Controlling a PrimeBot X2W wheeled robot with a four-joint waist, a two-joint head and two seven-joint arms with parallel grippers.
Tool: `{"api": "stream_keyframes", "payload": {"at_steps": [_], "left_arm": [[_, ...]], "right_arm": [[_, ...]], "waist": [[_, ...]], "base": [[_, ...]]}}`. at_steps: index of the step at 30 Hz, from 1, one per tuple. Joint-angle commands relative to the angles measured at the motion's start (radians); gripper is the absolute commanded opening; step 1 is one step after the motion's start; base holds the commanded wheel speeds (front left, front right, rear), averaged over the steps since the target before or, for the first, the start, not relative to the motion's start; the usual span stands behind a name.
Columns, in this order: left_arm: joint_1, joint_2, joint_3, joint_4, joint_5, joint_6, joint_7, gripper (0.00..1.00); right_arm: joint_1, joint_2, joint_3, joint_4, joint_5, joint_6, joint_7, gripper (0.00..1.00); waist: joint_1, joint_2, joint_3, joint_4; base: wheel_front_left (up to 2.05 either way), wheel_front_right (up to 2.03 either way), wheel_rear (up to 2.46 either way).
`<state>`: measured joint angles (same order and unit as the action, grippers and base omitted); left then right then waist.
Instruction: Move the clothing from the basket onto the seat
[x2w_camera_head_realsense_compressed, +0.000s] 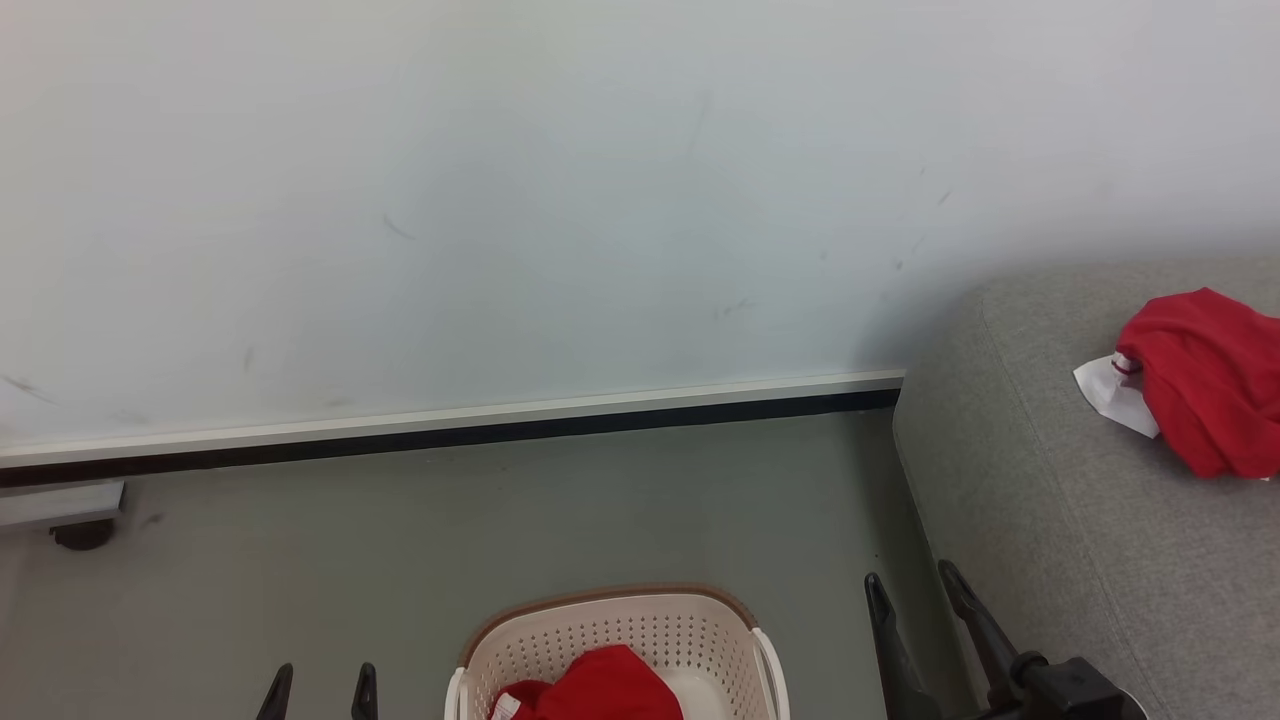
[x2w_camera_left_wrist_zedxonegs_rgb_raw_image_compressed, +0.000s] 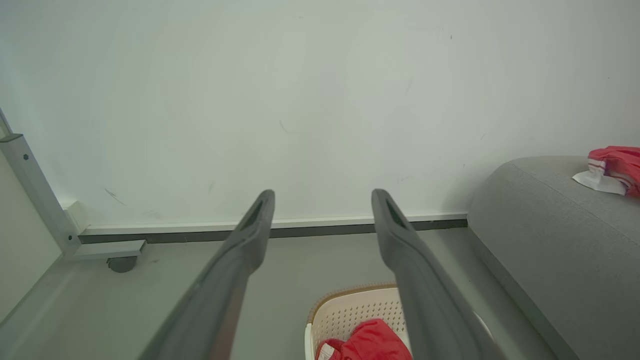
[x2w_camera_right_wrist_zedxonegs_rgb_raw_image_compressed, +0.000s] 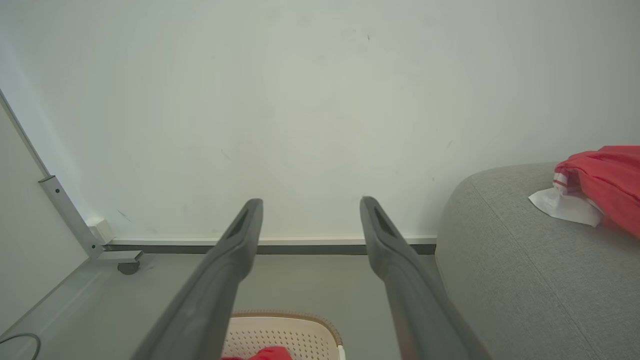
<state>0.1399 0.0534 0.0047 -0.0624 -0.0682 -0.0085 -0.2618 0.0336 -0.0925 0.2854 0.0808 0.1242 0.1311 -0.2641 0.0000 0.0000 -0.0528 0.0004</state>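
The cream basket (x2w_camera_head_realsense_compressed: 620, 625) with a brown rim stands on the floor at the bottom centre, and one red garment (x2w_camera_head_realsense_compressed: 600, 690) lies inside it. The basket (x2w_camera_left_wrist_zedxonegs_rgb_raw_image_compressed: 350, 310) and that garment (x2w_camera_left_wrist_zedxonegs_rgb_raw_image_compressed: 372, 342) also appear low in the left wrist view. A second red garment (x2w_camera_head_realsense_compressed: 1205, 380) with a white tag rests on the grey seat (x2w_camera_head_realsense_compressed: 1060, 520) at the right. My left gripper (x2w_camera_head_realsense_compressed: 320, 685) is open to the left of the basket, holding nothing. My right gripper (x2w_camera_head_realsense_compressed: 915, 590) is open between the basket and the seat, also holding nothing.
A pale wall with a dark skirting strip (x2w_camera_head_realsense_compressed: 450, 435) runs behind the grey floor. A metal frame foot on a caster (x2w_camera_head_realsense_compressed: 80, 530) sits at the far left. In the right wrist view a cable (x2w_camera_right_wrist_zedxonegs_rgb_raw_image_compressed: 20, 345) lies on the floor at the lower left.
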Motion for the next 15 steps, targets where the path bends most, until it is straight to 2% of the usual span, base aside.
{"api": "stream_keyframes", "payload": {"at_steps": [1, 15], "left_arm": [[0.004, -0.002, 0.005, 0.003, 0.008, -0.005, -0.004, 1.0], [0.007, -0.003, -0.002, -0.002, 0.007, 0.006, -0.004, 1.0]], "right_arm": [[0.008, -0.003, 0.001, 0.001, -0.001, -0.001, 0.0, 1.0], [0.005, -0.007, 0.005, 0.01, 0.01, -0.001, 0.0, 1.0]], "waist": [[0.0, 0.0, 0.0, 0.0], [0.0, 0.0, 0.004, -0.004]], "base": [[0.0, 0.0, 0.0], [0.0, 0.0, 0.0]]}}
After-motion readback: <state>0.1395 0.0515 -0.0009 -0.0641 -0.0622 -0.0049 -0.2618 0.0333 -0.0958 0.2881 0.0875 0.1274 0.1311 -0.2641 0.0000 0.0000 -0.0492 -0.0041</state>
